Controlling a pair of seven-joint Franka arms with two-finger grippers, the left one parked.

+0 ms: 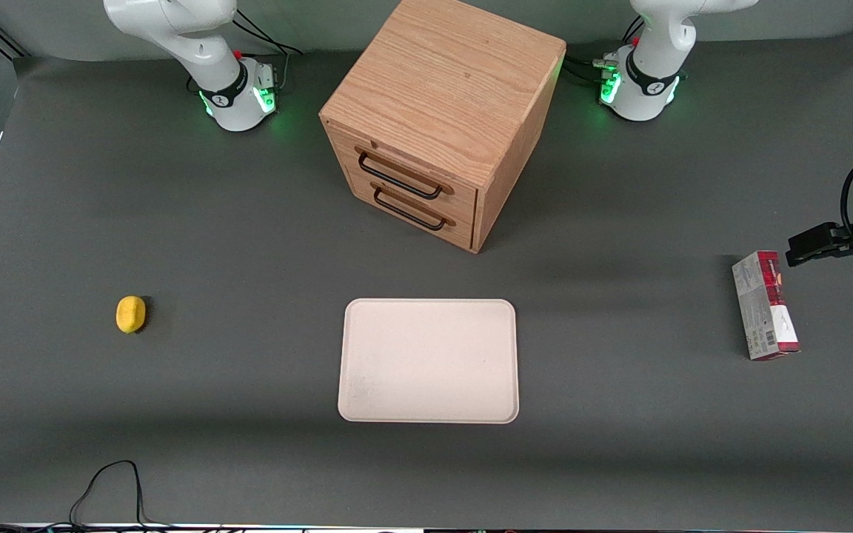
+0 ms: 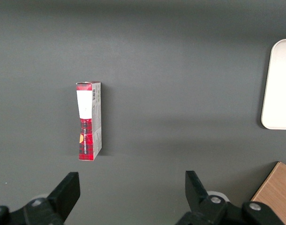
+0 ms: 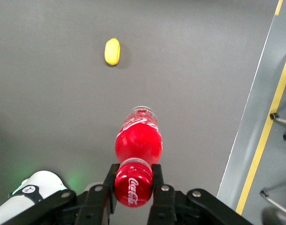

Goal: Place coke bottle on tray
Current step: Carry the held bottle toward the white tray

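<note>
In the right wrist view my gripper [image 3: 133,177] is shut on the red cap of the coke bottle [image 3: 139,140]. The bottle hangs cap-up from the fingers [image 3: 156,178], high above the grey table. Its white script shows on both the cap and the body. The front view shows neither the gripper nor the bottle. The cream tray [image 1: 428,360] lies flat in front of the wooden drawer box, nearer the front camera, with nothing on it. An edge of the tray [image 2: 279,84] also shows in the left wrist view.
A yellow lemon-like thing [image 1: 130,314] [image 3: 112,51] lies toward the working arm's end of the table. The wooden drawer box [image 1: 441,118] stands mid-table. A red-and-grey carton [image 1: 765,305] [image 2: 89,120] lies toward the parked arm's end. The table edge [image 3: 262,117] runs close beside the bottle.
</note>
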